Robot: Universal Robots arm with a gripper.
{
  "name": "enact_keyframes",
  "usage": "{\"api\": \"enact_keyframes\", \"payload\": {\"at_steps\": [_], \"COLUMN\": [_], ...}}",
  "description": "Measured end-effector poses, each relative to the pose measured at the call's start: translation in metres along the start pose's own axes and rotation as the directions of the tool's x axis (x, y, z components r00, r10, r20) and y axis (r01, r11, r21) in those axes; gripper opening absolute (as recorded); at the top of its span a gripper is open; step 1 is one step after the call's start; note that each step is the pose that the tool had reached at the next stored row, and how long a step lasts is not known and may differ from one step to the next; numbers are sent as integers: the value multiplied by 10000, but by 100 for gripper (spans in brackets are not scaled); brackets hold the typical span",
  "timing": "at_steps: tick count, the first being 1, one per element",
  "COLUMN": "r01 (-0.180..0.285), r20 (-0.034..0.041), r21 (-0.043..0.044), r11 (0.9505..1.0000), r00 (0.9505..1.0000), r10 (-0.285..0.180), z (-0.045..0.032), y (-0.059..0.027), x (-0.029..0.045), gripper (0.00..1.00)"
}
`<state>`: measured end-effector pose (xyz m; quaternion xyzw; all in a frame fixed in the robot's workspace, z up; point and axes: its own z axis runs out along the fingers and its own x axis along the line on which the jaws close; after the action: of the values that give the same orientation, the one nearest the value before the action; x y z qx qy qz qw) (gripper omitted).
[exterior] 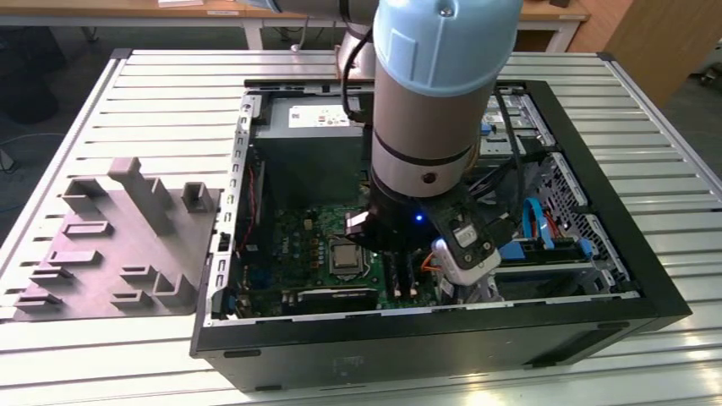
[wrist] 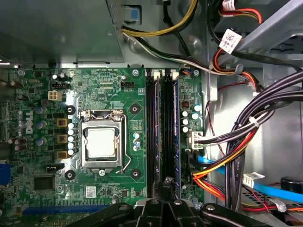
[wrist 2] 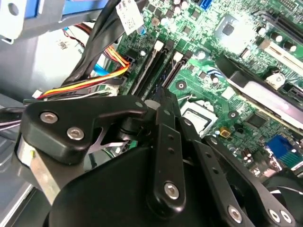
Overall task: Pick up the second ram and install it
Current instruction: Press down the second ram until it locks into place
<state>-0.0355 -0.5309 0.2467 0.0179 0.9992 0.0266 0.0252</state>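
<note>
My gripper [exterior: 395,258] reaches down into the open computer case [exterior: 631,279], over the motherboard [wrist: 42,118]. Its black fingers are shut together, and nothing shows between them in either wrist view. The fingertips [wrist: 166,182] hover at one end of the long black memory slots [wrist: 152,132]. A dark blue-green ram stick [wrist: 176,127] stands edge-up in the slot farthest from the processor socket [wrist: 101,142], just beside the fingertips. I cannot tell whether this stick is the second ram. In the second wrist view the gripper [wrist 2: 160,97] points at the same slots [wrist 2: 154,61].
A thick bundle of black, yellow and red cables [wrist: 246,132] runs close beside the slots. A grey power supply [exterior: 310,127] fills the case's far end, and a drive cage [exterior: 553,211] lies on the exterior view's right. A grey moulded fixture [exterior: 113,237] lies on the slatted table.
</note>
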Motion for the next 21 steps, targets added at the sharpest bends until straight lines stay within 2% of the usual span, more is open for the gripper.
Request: {"api": "enact_keyframes", "payload": {"at_steps": [4,13,21], "r01": [-1,-1,-1], "r20": [0,0,1], "r21": [1,-1,-3], "r11": [10000,10000,10000], "r00": [10000,10000,10000], "r10": [1,1,1], "z": [6,28,-18], "y": [79,371,401], "x": [4,14,13], "gripper": [11,11,11]}}
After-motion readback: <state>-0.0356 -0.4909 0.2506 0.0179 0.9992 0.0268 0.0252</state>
